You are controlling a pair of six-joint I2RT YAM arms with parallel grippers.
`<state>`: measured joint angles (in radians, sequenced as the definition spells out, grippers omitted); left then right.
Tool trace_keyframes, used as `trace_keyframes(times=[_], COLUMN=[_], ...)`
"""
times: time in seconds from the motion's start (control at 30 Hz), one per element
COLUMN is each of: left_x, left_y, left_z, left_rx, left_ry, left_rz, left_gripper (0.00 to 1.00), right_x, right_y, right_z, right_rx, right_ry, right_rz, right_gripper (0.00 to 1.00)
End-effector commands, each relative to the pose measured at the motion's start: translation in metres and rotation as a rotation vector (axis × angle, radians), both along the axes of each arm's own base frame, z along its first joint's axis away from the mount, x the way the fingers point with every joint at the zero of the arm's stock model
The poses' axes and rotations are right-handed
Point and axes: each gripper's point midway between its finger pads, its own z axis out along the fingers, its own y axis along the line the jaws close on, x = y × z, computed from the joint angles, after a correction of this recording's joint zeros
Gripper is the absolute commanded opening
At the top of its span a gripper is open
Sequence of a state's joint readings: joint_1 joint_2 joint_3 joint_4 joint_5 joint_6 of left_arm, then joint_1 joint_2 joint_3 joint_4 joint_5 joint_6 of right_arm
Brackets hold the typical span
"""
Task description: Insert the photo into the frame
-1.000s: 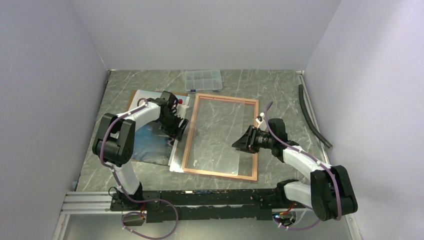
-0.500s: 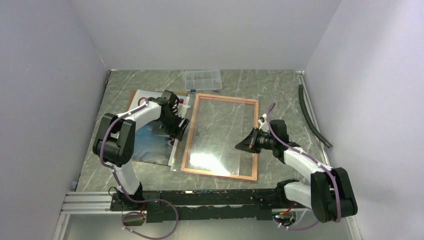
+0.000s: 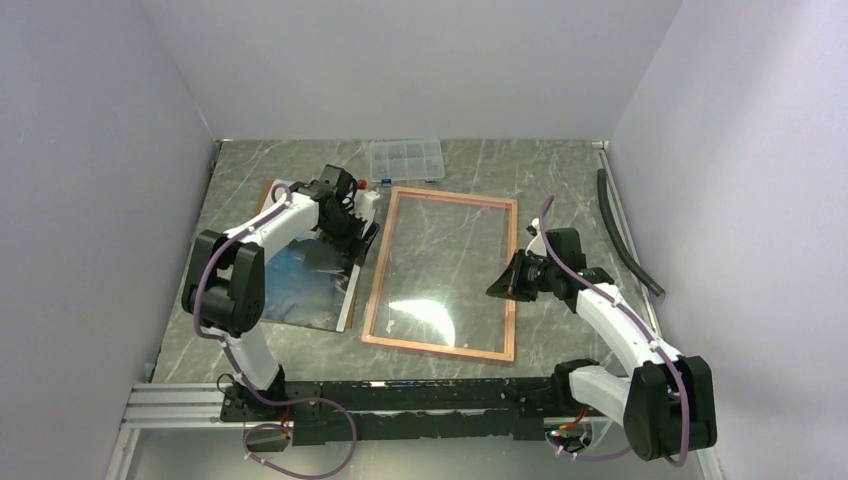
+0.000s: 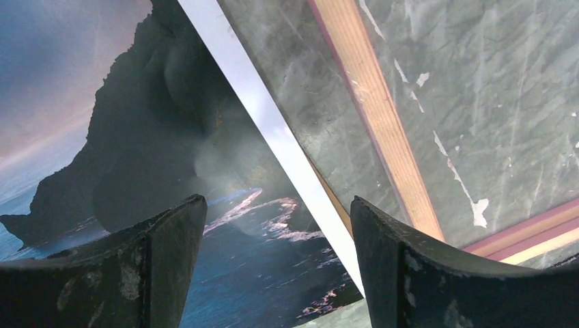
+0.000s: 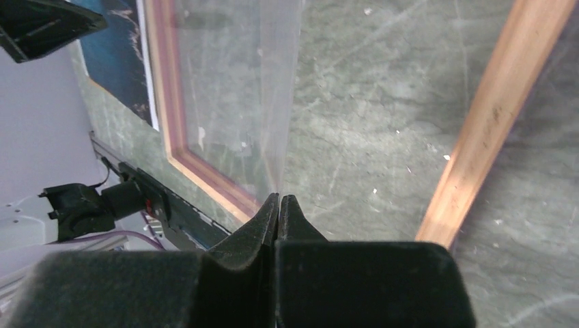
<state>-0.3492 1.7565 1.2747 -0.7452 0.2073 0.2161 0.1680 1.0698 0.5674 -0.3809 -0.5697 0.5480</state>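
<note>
Left hand: jaws wide, over white edge of glossy dark-mountain photo, centre-left. Right hand: pinching clear pane of pink-and-wood frame, centre.

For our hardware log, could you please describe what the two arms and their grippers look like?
The left arm and right arm have white links, bulky black joints and a purple cable alongside. The left gripper and right gripper have matte black fingers; the left's look scuffed.
</note>
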Motion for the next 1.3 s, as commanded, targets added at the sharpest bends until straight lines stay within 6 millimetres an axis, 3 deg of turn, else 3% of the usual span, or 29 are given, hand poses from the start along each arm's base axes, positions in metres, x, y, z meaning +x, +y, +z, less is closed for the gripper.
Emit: trace_keyframes(times=[0.0,0.63,1.27], left_x=[0.007,0.003,0.001], left_y=[0.003,-0.009,-0.011], left_z=[-0.003,-0.027,-0.030], left_rx=[0.022,0.038,0.053], left_ry=[-0.019,-0.009,-0.012], left_rz=[0.000,-0.022,-0.038], left_gripper=[0.82,0.75,0.73], right_x=[-0.002,0.013,0.019], right_y=[-0.011,-0.018,-0.024], right_z=[0.003,0.000,-0.011], right_rx=[-0.077,-0.097,-0.095], right_ry=[0.003,-0.022,0.003], right_rz=[0.009,-0.043,-0.098], right_gripper=[0.00,0.00,0.00])
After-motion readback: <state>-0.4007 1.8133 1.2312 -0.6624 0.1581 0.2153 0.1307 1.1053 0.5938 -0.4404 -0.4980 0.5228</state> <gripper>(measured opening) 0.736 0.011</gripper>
